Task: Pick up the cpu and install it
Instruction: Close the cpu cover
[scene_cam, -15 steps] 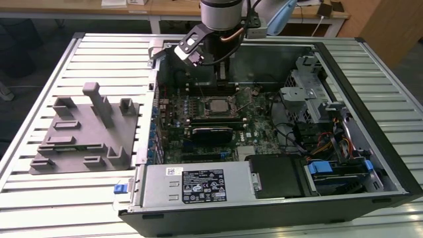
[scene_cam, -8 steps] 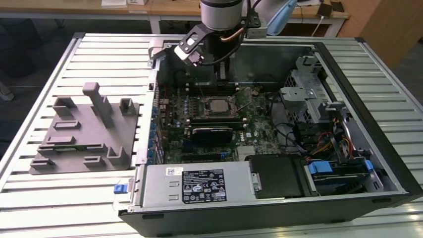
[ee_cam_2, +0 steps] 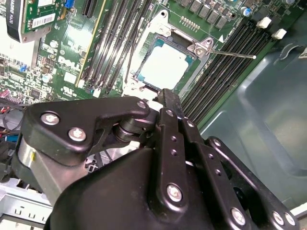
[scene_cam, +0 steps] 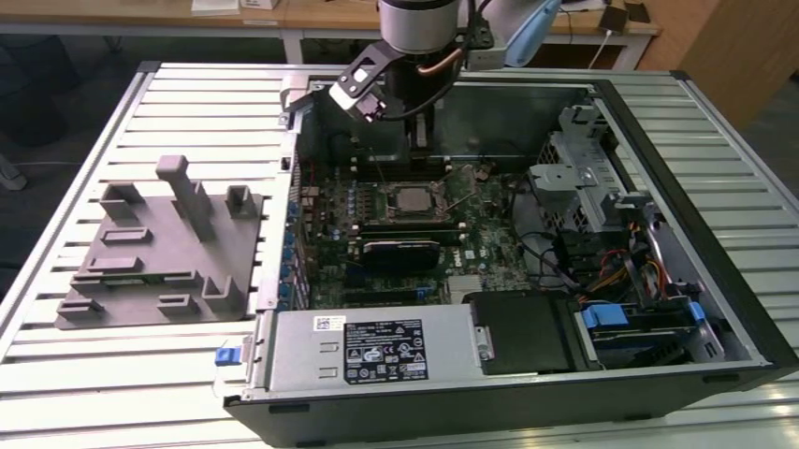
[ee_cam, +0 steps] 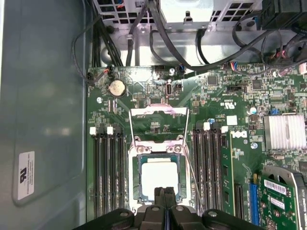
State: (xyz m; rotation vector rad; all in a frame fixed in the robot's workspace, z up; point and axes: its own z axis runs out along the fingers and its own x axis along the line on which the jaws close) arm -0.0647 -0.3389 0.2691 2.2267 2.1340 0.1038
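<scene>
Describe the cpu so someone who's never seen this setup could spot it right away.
Look inside the open computer case at the green motherboard. Near its middle, between two banks of black memory slots, sits the cpu: the one flat square with a shiny silver top.

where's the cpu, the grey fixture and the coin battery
cpu (ee_cam: 160,175), first wrist view, middle of its silver top
grey fixture (scene_cam: 187,198), exterior view, on its tallest post
coin battery (ee_cam: 116,87), first wrist view, centre of its face
</scene>
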